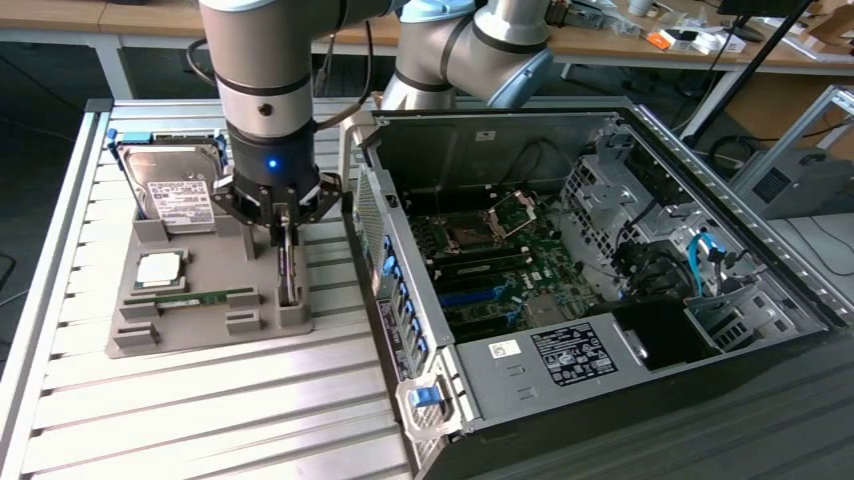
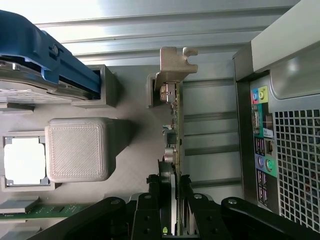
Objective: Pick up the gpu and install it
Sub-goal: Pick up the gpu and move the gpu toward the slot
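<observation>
Slatted aluminium tabletop [image 1: 200,420] carries a grey parts tray [image 1: 200,330], just beside the open computer case [image 1: 467,150]. Along the tray's edge nearest the case, the gpu [image 1: 287,285] stands on edge in its slot. Its long axis runs parallel to the case's rear panel. The gripper [image 1: 284,262] hangs straight above it, fingers [image 2: 152,210] clenched on the card's two faces near one end, with the metal bracket [image 2: 175,65] at the other end. To my eye the card is seated in the slot, not lifted. Farther from the case, the tray holds a hard drive [image 1: 180,190], a processor [image 1: 160,268] and a RAM stick [image 1: 200,298]. Inside the case the motherboard [image 1: 494,250] lies exposed.
</observation>
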Available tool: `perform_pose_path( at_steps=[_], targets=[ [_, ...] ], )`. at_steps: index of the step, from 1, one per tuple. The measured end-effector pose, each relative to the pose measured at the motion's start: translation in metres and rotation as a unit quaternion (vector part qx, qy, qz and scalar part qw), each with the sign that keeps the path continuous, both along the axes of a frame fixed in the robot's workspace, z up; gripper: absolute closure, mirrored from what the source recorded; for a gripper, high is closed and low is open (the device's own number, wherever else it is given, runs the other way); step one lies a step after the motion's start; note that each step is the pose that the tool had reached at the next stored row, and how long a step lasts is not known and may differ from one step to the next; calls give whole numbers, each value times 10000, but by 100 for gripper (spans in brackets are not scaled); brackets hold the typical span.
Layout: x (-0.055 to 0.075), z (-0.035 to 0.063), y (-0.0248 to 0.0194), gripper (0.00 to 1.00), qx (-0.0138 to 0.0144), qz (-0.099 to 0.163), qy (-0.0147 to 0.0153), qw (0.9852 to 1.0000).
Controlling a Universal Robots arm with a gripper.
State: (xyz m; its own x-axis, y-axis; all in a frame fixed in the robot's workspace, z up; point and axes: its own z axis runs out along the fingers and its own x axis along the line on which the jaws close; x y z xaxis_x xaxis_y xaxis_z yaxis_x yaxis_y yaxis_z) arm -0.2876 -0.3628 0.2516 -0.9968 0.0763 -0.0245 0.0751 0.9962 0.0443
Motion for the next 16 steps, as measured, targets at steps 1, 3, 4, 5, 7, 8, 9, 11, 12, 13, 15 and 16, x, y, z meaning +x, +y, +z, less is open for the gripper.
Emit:
perform_pose_path(
  at_steps=[1,3,4,5,7,8,9,11,12,13,15,16],
  targets=[
    [0,2,0,73,0,0,0,10000],
    [0,6,0,73,0,0,0,10000],
    [0,8,0,73,0,0,0,10000],
    [0,9,0,73,0,0,0,10000],
    [0,19,0,73,0,0,0,10000],
    [0,20,0,73,0,0,0,10000],
    [0,22,0,73,0,0,0,10000],
    [0,27,0,73,0,0,0,10000],
    [0,30,0,73,0,0,0,10000],
    [0,30,0,73,0,0,0,10000],
    [0,42,0,73,0,0,0,10000],
    [0,44,0,73,0,0,0,10000]
  ],
)
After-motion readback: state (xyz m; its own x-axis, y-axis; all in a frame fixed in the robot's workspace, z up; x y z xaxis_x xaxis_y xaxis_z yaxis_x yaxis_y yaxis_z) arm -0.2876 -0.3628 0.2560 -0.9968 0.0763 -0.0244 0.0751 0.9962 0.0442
